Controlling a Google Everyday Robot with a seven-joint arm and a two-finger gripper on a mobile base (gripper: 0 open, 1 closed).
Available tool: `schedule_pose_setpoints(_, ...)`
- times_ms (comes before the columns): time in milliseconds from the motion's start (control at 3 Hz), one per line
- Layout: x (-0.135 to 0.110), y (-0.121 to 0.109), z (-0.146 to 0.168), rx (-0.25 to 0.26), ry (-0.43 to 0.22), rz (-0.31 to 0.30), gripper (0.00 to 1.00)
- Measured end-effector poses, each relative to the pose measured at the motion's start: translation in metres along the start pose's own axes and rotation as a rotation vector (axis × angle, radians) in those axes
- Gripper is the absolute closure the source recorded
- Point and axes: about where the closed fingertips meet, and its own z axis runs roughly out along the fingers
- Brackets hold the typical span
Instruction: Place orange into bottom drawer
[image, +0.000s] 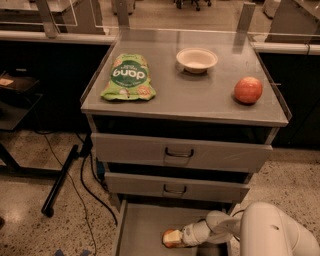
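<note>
Down in the open bottom drawer (141, 226), the gripper (175, 238) looks clamped around the orange (168, 239) low over the floor, so it's the placing step, and next comes 1 clean release.

Tool (173, 238), orange (167, 240) in bottom drawer (141, 225); apple (248, 90) right of bowl (197, 59).

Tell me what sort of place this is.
Probably a lab or office test area: a grey metal three-drawer cabinet stands on a speckled stone floor, with black cables trailing beside it. The robot's end effector is down in the open bottom drawer, at the round matte orange.
</note>
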Motion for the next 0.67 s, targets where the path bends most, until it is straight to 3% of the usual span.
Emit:
schedule_pose_setpoints(333, 0.0034, -0.0113, 0.0061, 0.034, 0.014, 0.019, 1.00)
schedule_pose_setpoints(667, 0.0080, -0.0176, 0.0076, 0.024, 0.021, 0.017, 1.00)
